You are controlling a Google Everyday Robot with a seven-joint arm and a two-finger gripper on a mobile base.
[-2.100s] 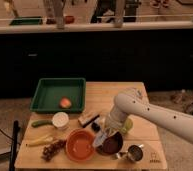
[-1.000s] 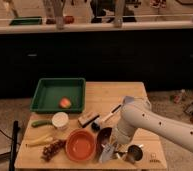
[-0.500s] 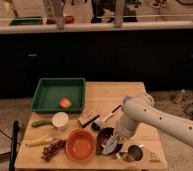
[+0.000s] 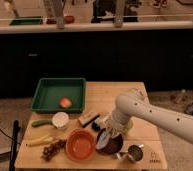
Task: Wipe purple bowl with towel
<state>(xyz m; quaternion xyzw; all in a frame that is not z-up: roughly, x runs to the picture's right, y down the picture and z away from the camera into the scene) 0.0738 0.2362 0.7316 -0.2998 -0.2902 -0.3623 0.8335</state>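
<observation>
The purple bowl (image 4: 113, 146) sits on the wooden table (image 4: 140, 125) near the front edge, to the right of the orange bowl (image 4: 80, 145). My gripper (image 4: 109, 132) reaches down from the white arm (image 4: 155, 116), which comes in from the right, and hangs over the bowl's back part. It is shut on the towel (image 4: 102, 140), a pale grey-bluish cloth that hangs down into the bowl and touches its inside. The fingertips are hidden by the cloth and the wrist.
A green tray (image 4: 45, 97) with an orange fruit (image 4: 65, 102) stands at the back left. A white cup (image 4: 60, 120), a brush block (image 4: 88, 118), a green vegetable (image 4: 40, 122), a banana (image 4: 40, 141) and a metal cup (image 4: 134, 152) lie around the bowls.
The gripper with the towel went forward across the purple bowl, then came back a little and to the left. The bowl has stayed in place.
</observation>
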